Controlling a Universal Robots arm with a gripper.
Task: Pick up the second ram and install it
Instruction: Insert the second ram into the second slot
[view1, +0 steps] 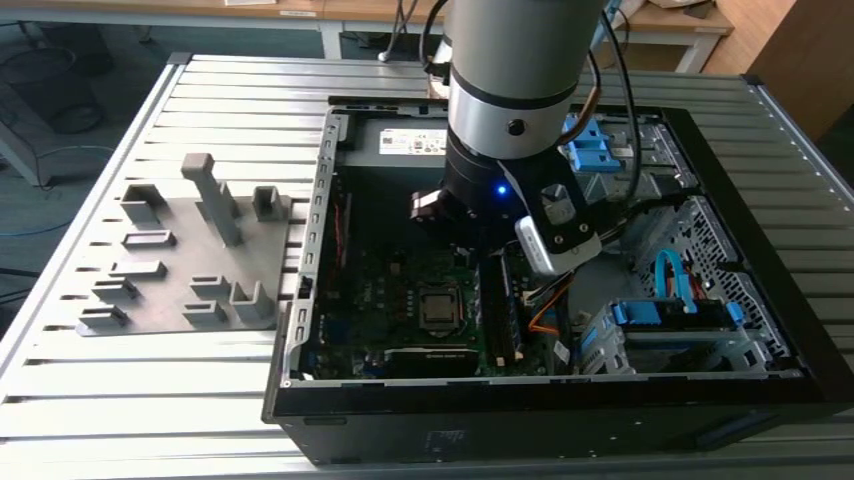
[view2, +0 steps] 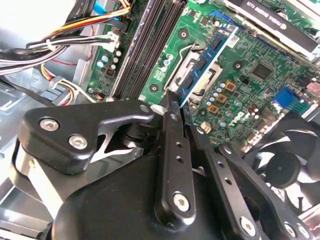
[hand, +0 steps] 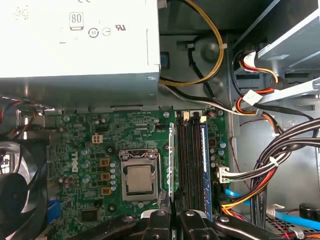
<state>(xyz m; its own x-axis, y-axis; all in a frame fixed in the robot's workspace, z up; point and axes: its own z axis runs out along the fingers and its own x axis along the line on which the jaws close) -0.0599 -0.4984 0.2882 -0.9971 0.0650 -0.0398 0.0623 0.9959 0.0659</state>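
Already the pick-up looks done: the gripper (view2: 172, 107) pinches the second ram (view2: 207, 57), its jaws pressed against the two faces of the strip at one end, and carries it inside the open computer case (view1: 300, 330). Installation is not finished, to judge by how the strip stands. In the second wrist view it hangs clear above the motherboard (view2: 250, 80), crossing over the processor socket (view2: 192, 70), not down in any slot. In the first wrist view the strip (hand: 171, 165) is seen edge-on, running between the processor socket (hand: 140, 177) and the bank of memory slots (hand: 190, 160), just beside the slot nearest the socket. At the far side of that bank from the socket a blue-edged memory stick (hand: 203, 165) already sits seated, so one module seems to be in and this one is left to be lined up and pressed home.

The second ram itself is a slim, long blue-green board with a row of black chips along its face and a pale edge; only the part beyond the fingers is visible, the gripped end being hidden.

In the exterior view the arm (view1: 514, 120) reaches down into the case, near the socket, with the power supply (hand: 80, 40) lying beyond the socket at the case's back wall.
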